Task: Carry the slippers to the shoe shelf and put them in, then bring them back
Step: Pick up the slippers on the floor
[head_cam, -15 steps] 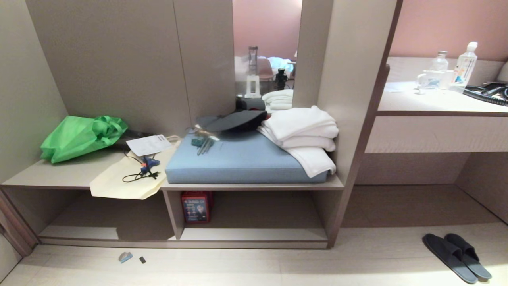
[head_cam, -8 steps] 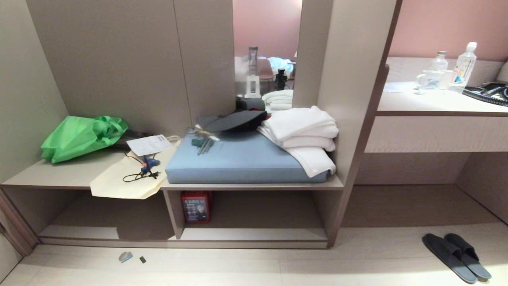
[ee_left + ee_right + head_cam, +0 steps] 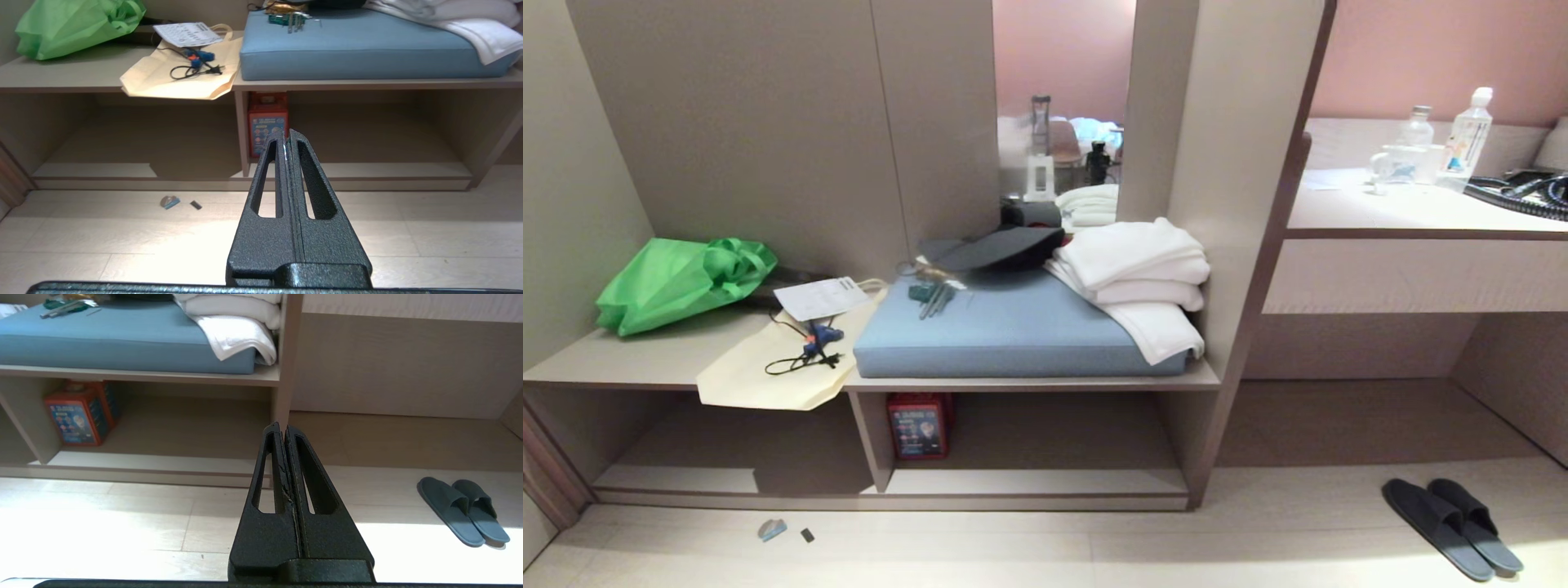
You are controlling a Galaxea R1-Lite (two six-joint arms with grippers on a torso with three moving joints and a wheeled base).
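The slippers (image 3: 1450, 527) are a dark pair lying side by side on the pale floor at the lower right, also seen in the right wrist view (image 3: 463, 510). The shoe shelf (image 3: 1037, 482) is the low open cubby under the blue cushion, with a pale raised base board; it also shows in both wrist views (image 3: 367, 169) (image 3: 163, 459). Neither arm appears in the head view. My left gripper (image 3: 287, 132) is shut and empty, hanging above the floor before the cubby divider. My right gripper (image 3: 282, 426) is shut and empty, well left of the slippers.
A red box (image 3: 917, 425) stands at the cubby's left end. The bench above holds a blue cushion (image 3: 1013, 327), white towels (image 3: 1143, 278), a green bag (image 3: 678, 282) and a cream tote (image 3: 768, 367). Small scraps (image 3: 772, 529) lie on the floor. Bottles (image 3: 1462, 139) stand on the right-hand counter.
The whole head view has slid slightly to the left, so the camera has moved. The slippers and the things on the shelves have kept their places.
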